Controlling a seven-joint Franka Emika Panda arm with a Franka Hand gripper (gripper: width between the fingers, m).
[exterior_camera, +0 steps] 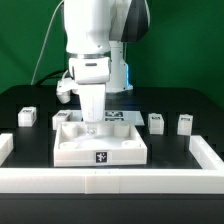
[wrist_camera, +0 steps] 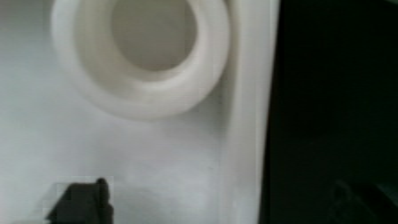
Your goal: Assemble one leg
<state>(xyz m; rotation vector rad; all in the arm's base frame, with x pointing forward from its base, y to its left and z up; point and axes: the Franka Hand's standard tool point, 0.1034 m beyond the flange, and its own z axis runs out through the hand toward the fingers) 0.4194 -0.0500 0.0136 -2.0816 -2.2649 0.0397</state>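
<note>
The large white tray-like piece (exterior_camera: 100, 148) lies in the middle of the black table. My gripper (exterior_camera: 93, 124) is lowered into its far left part, fingers pointing down. In the wrist view the dark fingertips (wrist_camera: 77, 202) stand wide apart with only the tray's flat surface (wrist_camera: 160, 160) and its edge between them, so the gripper is open and empty. A round corner socket (wrist_camera: 151, 60) shows just ahead of the fingers. Small white legs with marker tags stand on the table: one (exterior_camera: 27, 117) on the exterior view's left, two (exterior_camera: 156, 122) (exterior_camera: 185, 124) on its right.
Another small white block (exterior_camera: 64, 117) stands at the tray's far left corner. The marker board (exterior_camera: 125, 117) lies behind the tray. A low white wall (exterior_camera: 110, 182) runs along the front and up both sides of the table.
</note>
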